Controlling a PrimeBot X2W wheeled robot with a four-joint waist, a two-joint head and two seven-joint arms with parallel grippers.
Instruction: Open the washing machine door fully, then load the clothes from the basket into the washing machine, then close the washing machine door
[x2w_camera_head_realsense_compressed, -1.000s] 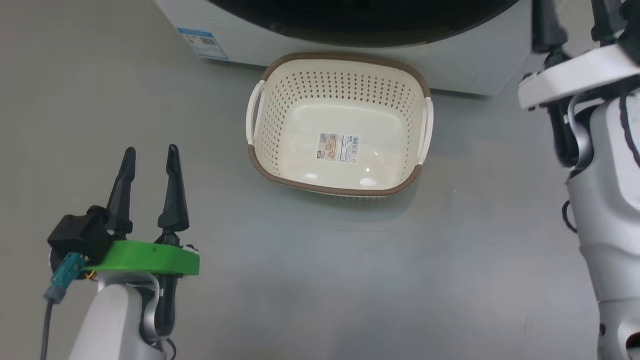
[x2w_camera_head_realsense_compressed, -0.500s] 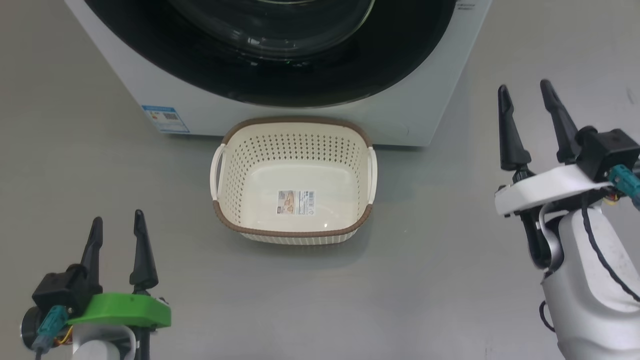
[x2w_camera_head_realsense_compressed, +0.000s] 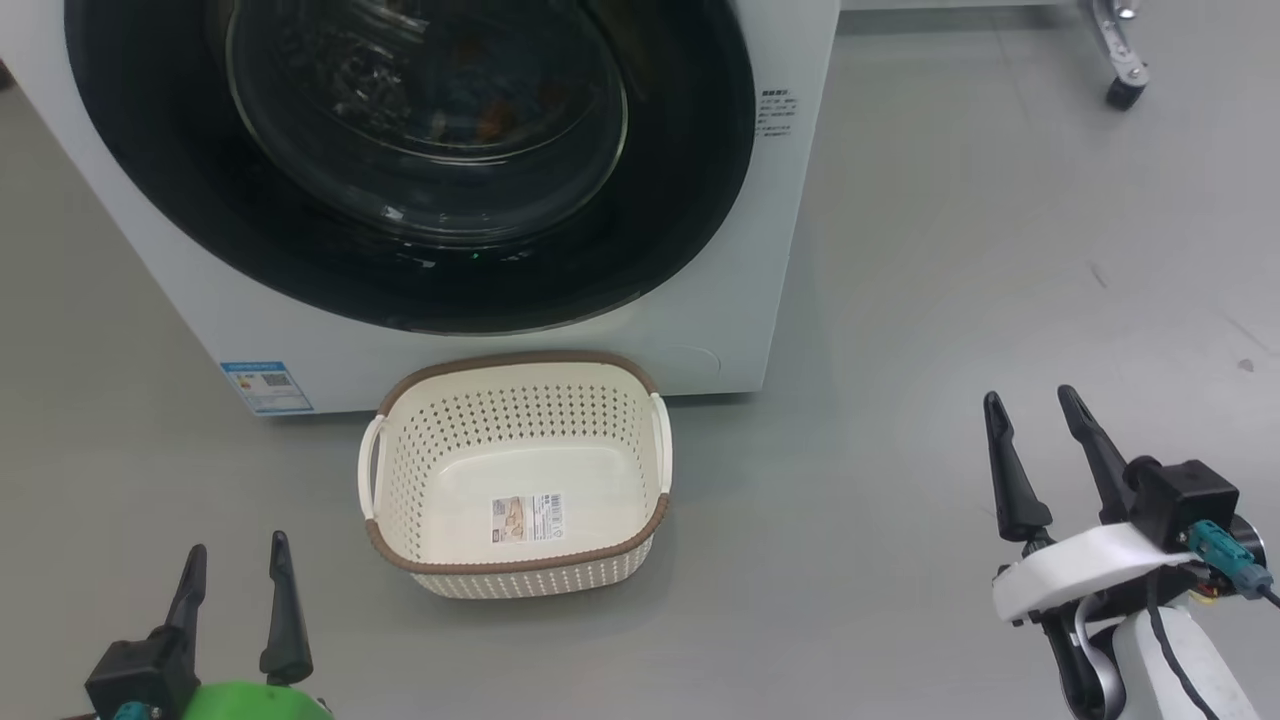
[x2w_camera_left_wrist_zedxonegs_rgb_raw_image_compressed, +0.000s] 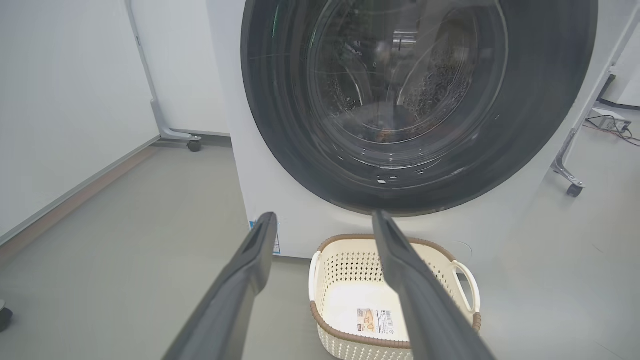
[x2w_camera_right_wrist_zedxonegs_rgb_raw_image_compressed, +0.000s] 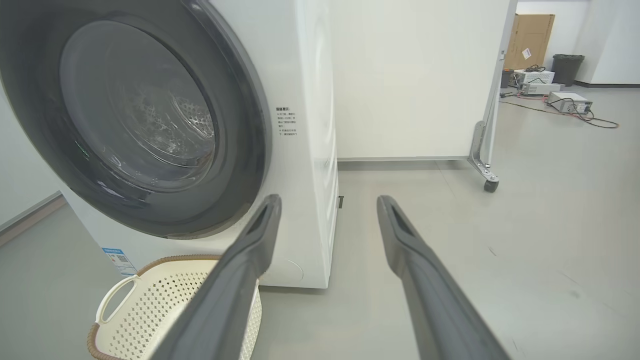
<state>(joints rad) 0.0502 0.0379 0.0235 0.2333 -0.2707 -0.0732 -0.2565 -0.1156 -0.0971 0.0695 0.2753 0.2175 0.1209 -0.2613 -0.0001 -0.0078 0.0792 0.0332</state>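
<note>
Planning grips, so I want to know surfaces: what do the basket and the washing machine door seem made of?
The basket: apparently cream moulded plastic, faintly shiny, walls punched with holes; brown woven-look rim, probably plastic too. The washing machine door: glossy black ring, plastic or glass, unclear, around a clear domed porthole, likely glass, showing sharp reflections.

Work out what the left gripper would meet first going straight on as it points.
Probably the washing machine: the left gripper aims at its front, near the lower rim of the washing machine door, over the basket. Rim or white panel: unclear.
</note>
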